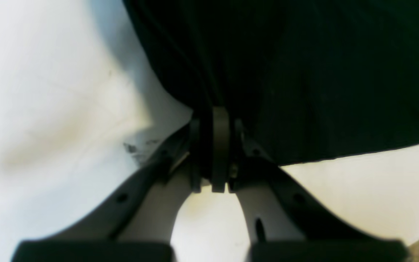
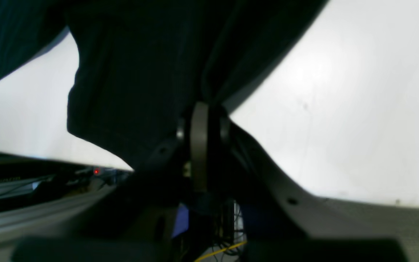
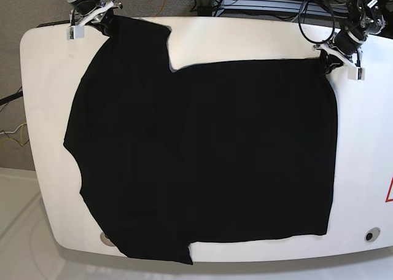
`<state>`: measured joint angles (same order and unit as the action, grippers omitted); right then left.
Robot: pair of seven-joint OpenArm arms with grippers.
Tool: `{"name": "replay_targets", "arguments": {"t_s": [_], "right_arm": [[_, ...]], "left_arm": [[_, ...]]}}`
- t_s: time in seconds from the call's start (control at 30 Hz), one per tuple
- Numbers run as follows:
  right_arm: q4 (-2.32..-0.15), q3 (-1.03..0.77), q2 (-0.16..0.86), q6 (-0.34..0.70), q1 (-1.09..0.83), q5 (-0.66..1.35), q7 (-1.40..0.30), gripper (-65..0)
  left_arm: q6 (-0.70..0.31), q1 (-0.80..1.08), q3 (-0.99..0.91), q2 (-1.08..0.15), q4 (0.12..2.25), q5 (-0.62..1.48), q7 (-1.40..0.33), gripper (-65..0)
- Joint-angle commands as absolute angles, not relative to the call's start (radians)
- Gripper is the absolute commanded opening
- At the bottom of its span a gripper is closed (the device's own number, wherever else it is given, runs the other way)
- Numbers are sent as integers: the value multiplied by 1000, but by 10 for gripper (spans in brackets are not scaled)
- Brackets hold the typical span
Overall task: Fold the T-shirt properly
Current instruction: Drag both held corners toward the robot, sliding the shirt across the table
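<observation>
The black T-shirt (image 3: pixel 215 145) lies spread over most of the white table (image 3: pixel 258 37), one sleeve hanging over the near edge at the lower left. My left gripper (image 3: pixel 328 58) is at the far right corner of the cloth and is shut on its edge. The left wrist view shows that gripper (image 1: pixel 216 116) pinching the T-shirt (image 1: pixel 304 72). My right gripper (image 3: pixel 105 19) is at the far left corner, shut on the sleeve end. Seen from the right wrist, this gripper (image 2: pixel 200 109) has the dark fabric (image 2: pixel 140 72) bunched between its jaws.
Cables and dark equipment (image 3: pixel 270 0) crowd the space beyond the table's far edge. A round hole (image 3: pixel 369 236) sits near the front right corner and another (image 3: pixel 103 236) at the front left. A red triangle mark (image 3: pixel 389 191) is at the right edge.
</observation>
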<state>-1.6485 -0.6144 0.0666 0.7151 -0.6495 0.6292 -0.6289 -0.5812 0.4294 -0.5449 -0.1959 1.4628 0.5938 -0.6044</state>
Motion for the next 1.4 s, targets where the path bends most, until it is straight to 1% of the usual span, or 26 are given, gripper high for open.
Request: {"name": "replay_targets", "arguments": {"t_s": [0.0,0.23,0.4,0.7,0.93,1.2,1.37], "right_arm": [[-1643,-628,73,698,-685,576,-667,-650],[-1604,-656,71,698,-713,576,-605,-650],[-1577,-670,74,698,-719,576,-604,-650],[-1573,-668,73,698,-727,576,-604,-650],[-1613,-667,59,698,-719,578,-604,-650],[-1653,-668,35,698,-682,578,-602,-650],[-1722,-665,16,698,-661,581,-602,-650]], "left_arm": [[-545,466,-542,-189,1446,415,-733,-629],[-545,524,-542,-163,1446,315,-599,-631],[-545,545,-542,-156,1446,257,-558,-631],[-545,556,-542,-148,1449,217,-547,-631],[-545,549,-572,-153,1451,217,-544,-631],[-547,458,-598,-154,1449,214,-544,-631],[-547,421,-598,-154,1451,216,-544,-631]]}}
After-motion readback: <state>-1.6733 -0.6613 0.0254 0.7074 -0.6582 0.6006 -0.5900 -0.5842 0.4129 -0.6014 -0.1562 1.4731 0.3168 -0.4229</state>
